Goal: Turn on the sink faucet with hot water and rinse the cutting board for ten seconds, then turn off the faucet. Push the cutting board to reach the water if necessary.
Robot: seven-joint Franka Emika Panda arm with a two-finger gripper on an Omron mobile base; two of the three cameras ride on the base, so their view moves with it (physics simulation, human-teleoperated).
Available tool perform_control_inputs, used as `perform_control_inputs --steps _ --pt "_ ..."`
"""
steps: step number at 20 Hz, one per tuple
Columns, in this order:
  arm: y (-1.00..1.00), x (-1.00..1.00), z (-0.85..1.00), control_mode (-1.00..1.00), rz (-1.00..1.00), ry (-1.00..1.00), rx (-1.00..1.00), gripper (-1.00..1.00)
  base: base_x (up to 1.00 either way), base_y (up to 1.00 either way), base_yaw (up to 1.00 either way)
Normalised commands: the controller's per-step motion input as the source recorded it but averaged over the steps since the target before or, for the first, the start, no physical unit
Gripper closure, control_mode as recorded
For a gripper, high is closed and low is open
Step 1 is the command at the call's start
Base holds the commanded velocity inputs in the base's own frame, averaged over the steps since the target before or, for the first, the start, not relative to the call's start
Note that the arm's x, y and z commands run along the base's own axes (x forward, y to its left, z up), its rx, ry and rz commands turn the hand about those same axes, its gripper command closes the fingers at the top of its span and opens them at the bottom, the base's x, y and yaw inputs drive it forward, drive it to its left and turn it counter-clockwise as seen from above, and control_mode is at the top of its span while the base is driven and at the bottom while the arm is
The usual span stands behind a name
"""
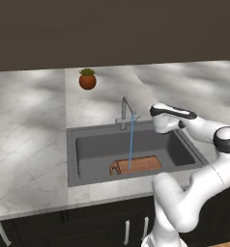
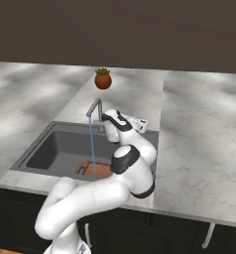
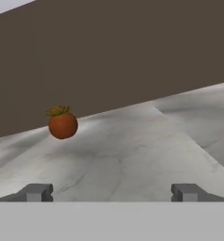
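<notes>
The sink faucet (image 1: 126, 113) (image 2: 94, 109) stands at the back rim of the sink (image 1: 71, 159) (image 2: 38, 151). The water (image 1: 131, 144) (image 2: 92, 149) runs from its spout in a thin blue stream. It lands on the reddish-brown cutting board (image 1: 141, 165) (image 2: 101, 171), which lies flat at the front of the basin with its loop handle to the left. My gripper (image 3: 112, 192) (image 2: 141, 122) hovers just right of the faucet, over the sink's back edge. It points toward the back wall and is open, with nothing between its fingertips (image 3: 37, 192).
A small plant in a round terracotta pot (image 1: 87, 79) (image 2: 103, 79) (image 3: 62, 123) sits on the marble counter (image 1: 30, 125) behind the faucet. A dark wall closes off the back. Dark cabinet fronts (image 1: 88, 226) run below the counter's front edge.
</notes>
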Motion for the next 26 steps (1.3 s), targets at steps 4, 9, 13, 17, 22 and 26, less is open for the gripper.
perform_control_inputs --steps 4,9,13,17,22,26 --pt "-0.04 -0.23 0.00 -1.00 0.03 0.19 0.00 -1.00 0.00 0.00 0.00" --pt "0.00 -0.04 0.07 -1.00 0.01 0.23 0.00 -1.00 0.00 0.00 0.00" --pt "0.00 -0.02 0.13 -1.00 0.00 0.21 0.00 -1.00 0.00 0.00 0.00" --pt "0.00 -0.14 0.12 -1.00 0.03 0.15 0.00 -1.00 0.00 0.00 0.00" --pt "0.00 -0.22 0.00 -1.00 0.06 0.11 -0.01 -1.00 0.00 0.00 0.00" --pt "0.11 -0.15 0.00 -1.00 0.10 0.06 -0.01 -1.00 0.00 0.00 0.00"
